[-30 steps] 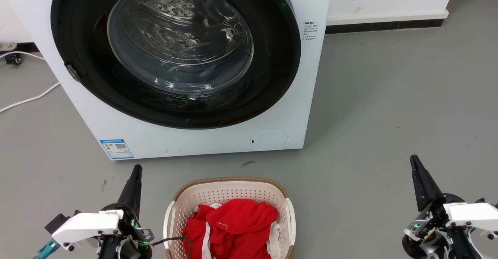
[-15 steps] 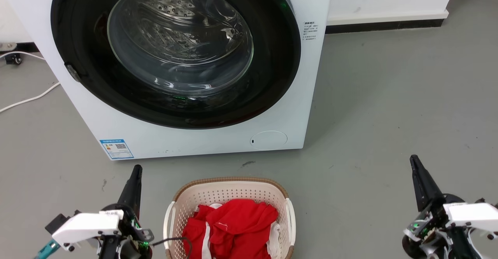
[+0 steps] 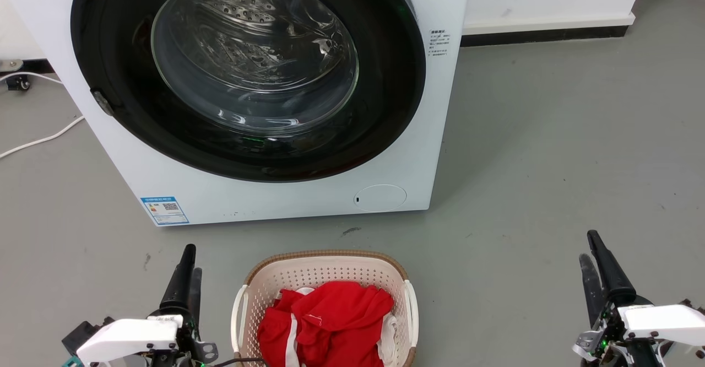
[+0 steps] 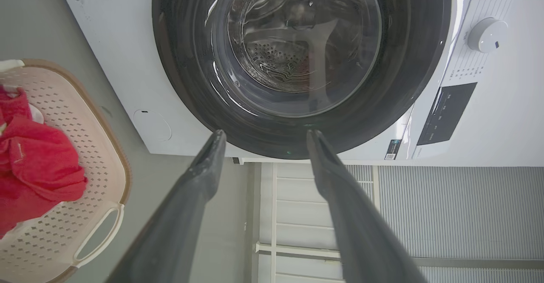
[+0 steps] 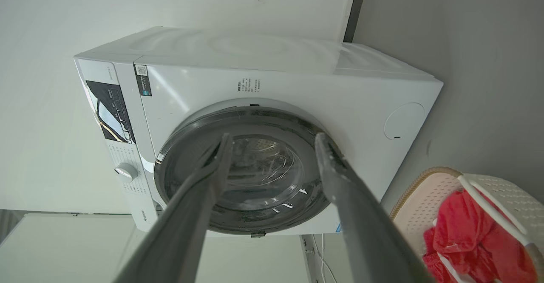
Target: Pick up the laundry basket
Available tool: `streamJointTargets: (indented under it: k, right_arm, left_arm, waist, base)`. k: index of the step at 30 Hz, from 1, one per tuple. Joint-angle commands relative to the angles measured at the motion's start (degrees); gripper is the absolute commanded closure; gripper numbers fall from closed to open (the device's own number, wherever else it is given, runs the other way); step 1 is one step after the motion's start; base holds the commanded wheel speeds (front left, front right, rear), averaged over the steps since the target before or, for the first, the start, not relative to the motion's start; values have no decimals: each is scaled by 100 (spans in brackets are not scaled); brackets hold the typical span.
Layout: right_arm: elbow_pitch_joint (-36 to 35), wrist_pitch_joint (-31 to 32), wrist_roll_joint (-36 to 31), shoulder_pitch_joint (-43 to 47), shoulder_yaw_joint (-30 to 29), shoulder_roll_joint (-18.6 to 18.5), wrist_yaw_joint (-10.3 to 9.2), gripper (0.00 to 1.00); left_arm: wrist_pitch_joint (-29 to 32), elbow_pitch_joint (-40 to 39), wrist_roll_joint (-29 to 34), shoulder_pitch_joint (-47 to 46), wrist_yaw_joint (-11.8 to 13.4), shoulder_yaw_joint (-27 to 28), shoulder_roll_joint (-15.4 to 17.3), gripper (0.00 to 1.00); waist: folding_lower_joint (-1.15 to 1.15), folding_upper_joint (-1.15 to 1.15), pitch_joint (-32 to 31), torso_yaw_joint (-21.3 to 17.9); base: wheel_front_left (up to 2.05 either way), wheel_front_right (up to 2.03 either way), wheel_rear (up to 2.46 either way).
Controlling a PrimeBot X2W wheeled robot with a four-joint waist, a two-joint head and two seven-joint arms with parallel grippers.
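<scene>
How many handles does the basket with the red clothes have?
2. One white handle is on the left side of the laundry basket, the other handle on its right side. Its near end is cut off, so more may be hidden.

The grey floor [image 3: 551, 163] carries a white washer [image 3: 424, 135]. The basket [image 3: 325, 270] sits just in front of it, not touching. A white cable [image 3: 41, 141] trails over the floor left of the washer. A small dark smudge [image 3: 351, 230] marks the floor between washer and basket.
</scene>
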Motion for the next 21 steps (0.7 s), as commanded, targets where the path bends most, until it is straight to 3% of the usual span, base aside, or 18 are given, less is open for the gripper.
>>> streamJointTargets:
  k: [1, 21]
  right_arm:
    - [-186, -77, -330, -56, -15, -14, 1, 0]
    - [-794, -566, -3116, 144, 251, -22, 1, 0]
  left_arm:
    - [-81, -157, 269, -130, -4, 36, 19, 0]
    - [-569, -616, 2537, -83, 260, -175, 29, 0]
  waist:
    - [0, 0, 4, -1]
    - [0, 0, 32, 0]
  base:
    - [0, 0, 0]
    - [0, 0, 0]
